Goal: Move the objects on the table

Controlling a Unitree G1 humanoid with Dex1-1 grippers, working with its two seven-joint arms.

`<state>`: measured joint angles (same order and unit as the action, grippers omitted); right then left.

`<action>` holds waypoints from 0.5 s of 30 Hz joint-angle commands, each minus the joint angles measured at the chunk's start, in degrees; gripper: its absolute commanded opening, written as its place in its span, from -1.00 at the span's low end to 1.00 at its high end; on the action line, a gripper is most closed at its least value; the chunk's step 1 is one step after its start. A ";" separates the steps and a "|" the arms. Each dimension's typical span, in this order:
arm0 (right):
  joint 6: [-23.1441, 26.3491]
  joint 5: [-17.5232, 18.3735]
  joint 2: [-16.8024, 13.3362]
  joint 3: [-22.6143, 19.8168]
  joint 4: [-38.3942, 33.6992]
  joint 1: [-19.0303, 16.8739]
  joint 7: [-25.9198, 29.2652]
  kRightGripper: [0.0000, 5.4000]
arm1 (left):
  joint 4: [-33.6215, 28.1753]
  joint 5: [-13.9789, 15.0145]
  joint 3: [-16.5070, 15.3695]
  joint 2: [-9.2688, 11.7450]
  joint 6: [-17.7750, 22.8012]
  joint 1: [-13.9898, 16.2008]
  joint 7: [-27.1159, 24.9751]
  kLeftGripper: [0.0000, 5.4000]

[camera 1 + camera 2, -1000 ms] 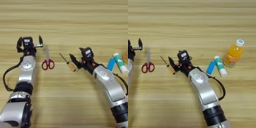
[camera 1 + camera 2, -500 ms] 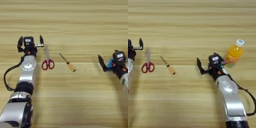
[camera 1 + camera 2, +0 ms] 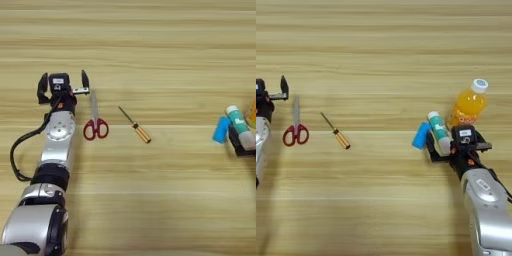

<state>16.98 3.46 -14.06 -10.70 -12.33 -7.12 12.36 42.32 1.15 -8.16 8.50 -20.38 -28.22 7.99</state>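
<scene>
the glue stick (image 3: 439,132) lies just left of the orange bottle (image 3: 468,105), the right tool (image 3: 445,150) spread around its lower end; light, stiff, slick, best gripped mid-barrel; left tool (image 3: 64,82) gapes empty

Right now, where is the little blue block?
The blue block lies on the robot's right side of the table, just left of the glue stick, with the right gripper at the stick and the orange bottle beyond.
</scene>
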 commanded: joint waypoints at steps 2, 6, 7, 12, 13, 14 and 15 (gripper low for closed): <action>1.27 -0.41 -1.04 -0.48 2.38 0.33 -1.02 0.99 | -0.46 -0.68 0.08 0.16 1.19 0.49 0.16 1.00; 2.60 -0.10 -1.08 -0.85 4.91 1.03 -1.91 0.99 | -0.36 -0.68 0.06 0.17 1.19 0.43 0.14 1.00; 2.74 -0.01 -1.10 -0.78 5.33 1.18 -1.90 0.99 | -0.31 -0.67 0.05 0.18 1.20 0.40 0.15 1.00; 3.17 1.14 -0.72 -0.43 7.05 1.86 -1.40 0.99 | -0.28 -0.68 0.01 0.20 1.23 0.35 0.14 1.00; 3.34 1.46 -0.61 -0.48 7.42 2.04 -1.27 0.99 | -0.27 -0.69 -0.01 0.19 1.23 0.34 0.13 1.00; 3.57 1.94 -0.44 -0.50 7.98 2.28 -1.02 0.99 | -0.23 -0.69 -0.05 0.21 1.24 0.31 0.10 1.00; 3.74 2.35 -0.31 -0.51 8.43 2.46 -0.87 0.99 | -0.20 -0.69 -0.07 0.23 1.24 0.29 0.08 1.00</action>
<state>19.48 4.69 -14.81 -11.19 -5.40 -5.60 10.83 42.25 0.90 -8.19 8.51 -20.32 -28.20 7.98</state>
